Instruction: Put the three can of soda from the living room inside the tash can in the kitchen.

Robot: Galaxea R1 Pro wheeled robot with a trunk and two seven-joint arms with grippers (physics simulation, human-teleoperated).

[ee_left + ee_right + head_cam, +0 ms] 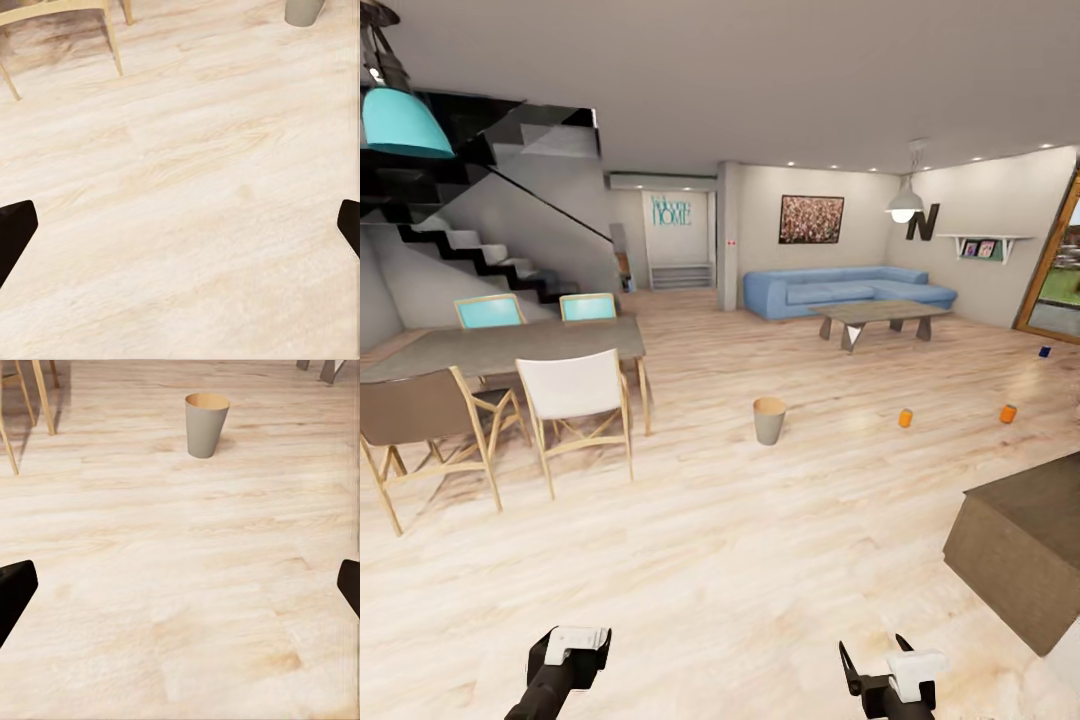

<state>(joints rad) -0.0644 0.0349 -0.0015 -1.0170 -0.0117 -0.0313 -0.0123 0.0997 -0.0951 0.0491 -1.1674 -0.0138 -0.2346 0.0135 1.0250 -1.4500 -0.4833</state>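
Observation:
The tash can (769,420) stands upright on the wood floor in mid-room, grey outside and copper-brown inside. It also shows in the right wrist view (205,424), and its base in the left wrist view (304,10). To its right two orange cans of soda (905,418) (1008,413) stand on the floor. A dark blue can (1044,351) sits farther off by the glass door. My left gripper (572,648) (180,232) and right gripper (877,662) (180,592) hang low at the near edge, both open and empty, well short of the bin and the cans.
A dining table (510,345) with several chairs fills the left. A brown cabinet corner (1025,545) juts in at the near right. Beyond the cans are a low grey table (880,315) and a blue sofa (850,290). Stairs rise at the far left.

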